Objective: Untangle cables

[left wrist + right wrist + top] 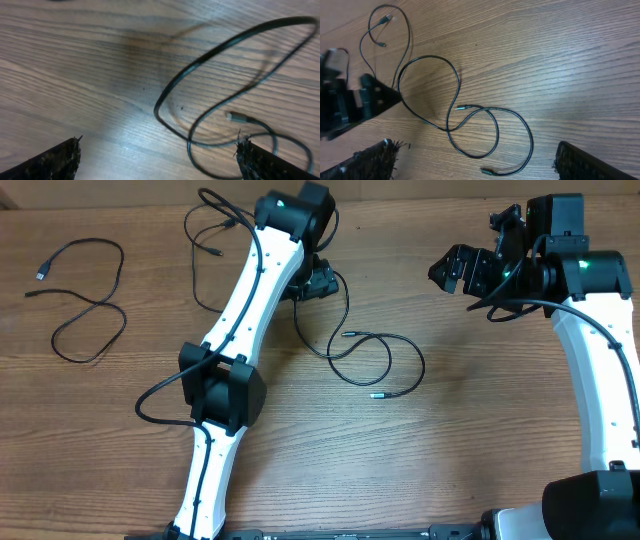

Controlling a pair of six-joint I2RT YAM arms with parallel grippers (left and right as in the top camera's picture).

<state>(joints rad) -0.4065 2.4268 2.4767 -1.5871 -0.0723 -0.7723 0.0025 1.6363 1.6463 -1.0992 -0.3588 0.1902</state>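
Cable at far left [97, 302]: it lies in a loose S-curve on the table [500, 430], well apart from my left arm [240, 310], on its left side.
Second cable [187, 230]: thin loops lie just left of my left arm, near its upper end; a part is hidden behind the arm.
Left gripper [159, 150]: it is at the far tip of my left arm; the fingers are spread wide and I hold nothing.
Third cable [421, 365]: it curls on the wood to the right of my left arm; one loop lies below the left gripper, between its fingers, not pinched.
Right gripper [473, 149]: it is far right of my left arm, well apart from the third cable; the fingers are spread wide and it is empty.
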